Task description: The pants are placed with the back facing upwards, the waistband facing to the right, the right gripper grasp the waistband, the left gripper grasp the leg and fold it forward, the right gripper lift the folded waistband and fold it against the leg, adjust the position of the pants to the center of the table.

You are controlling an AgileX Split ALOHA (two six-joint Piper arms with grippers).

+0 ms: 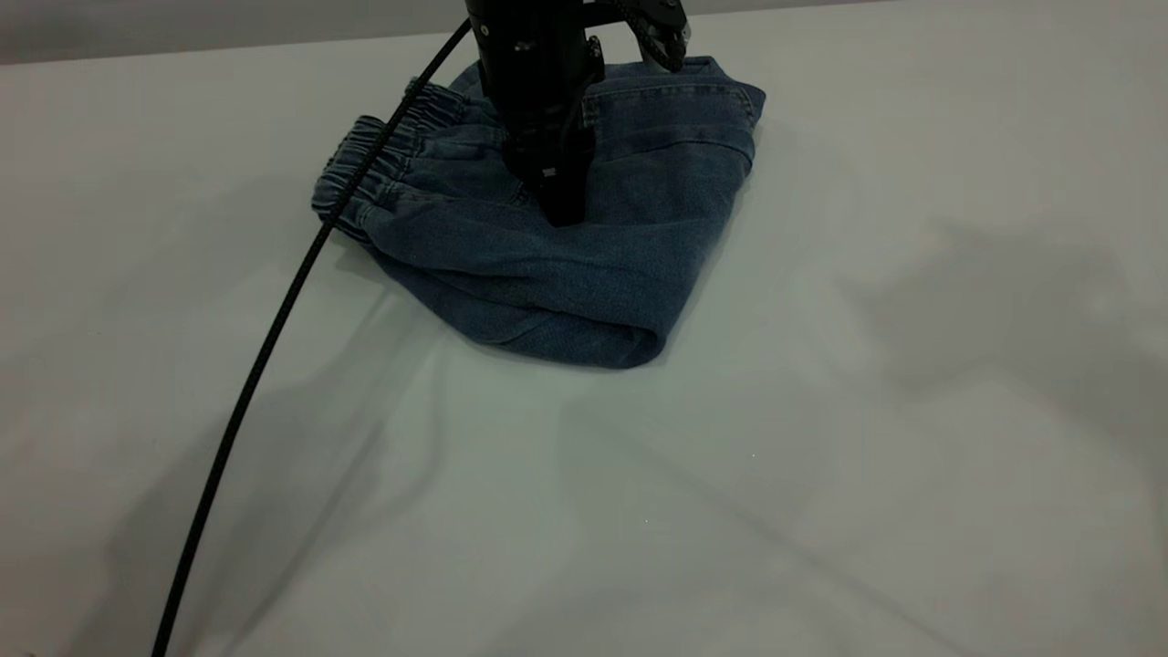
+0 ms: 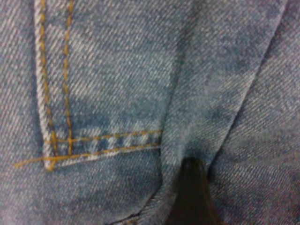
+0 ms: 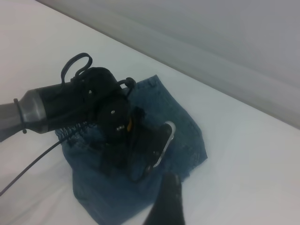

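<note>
The pants (image 1: 584, 274) lie folded into a compact blue denim bundle on the table (image 1: 821, 456), toward its far side. The gathered waistband (image 1: 365, 169) shows at the bundle's left end. The printed leg is hidden in the fold. My left gripper (image 1: 561, 205) comes down from above and presses onto the middle of the bundle. The left wrist view is filled with denim and a tan-stitched pocket corner (image 2: 56, 150) right at the left gripper (image 2: 194, 185). My right gripper (image 3: 168, 199) hangs above and away from the pants (image 3: 187, 126), looking down on the left gripper (image 3: 140, 150).
A black cable (image 1: 265, 347) runs from the left arm across the waistband and down over the table to the near left edge. The table's far edge (image 1: 182, 46) lies just behind the pants. Bare tabletop spreads in front and to the right.
</note>
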